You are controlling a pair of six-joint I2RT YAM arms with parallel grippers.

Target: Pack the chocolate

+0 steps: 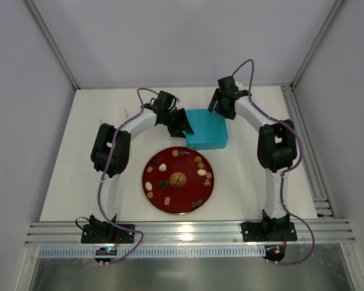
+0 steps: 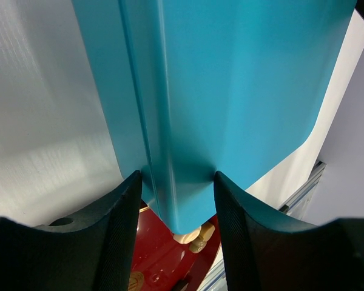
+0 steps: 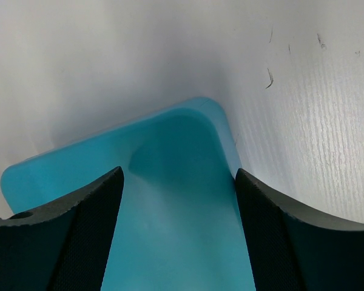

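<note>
From the left wrist the teal box (image 2: 230, 91) runs off the top edge and only a patch of the red plate (image 2: 161, 260) shows below it; I cannot tell whether the left gripper (image 2: 177, 176) pinches its corner; overhead, the chocolate (image 1: 201, 172) is too small to sort.

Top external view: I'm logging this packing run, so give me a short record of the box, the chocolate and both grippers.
box: teal, looks closed, beyond the red plate
chocolate: scattered pieces on the red plate
left gripper: fingers flank the box's near-left corner, grip unclear
right gripper: open over the box's far-right corner
</note>
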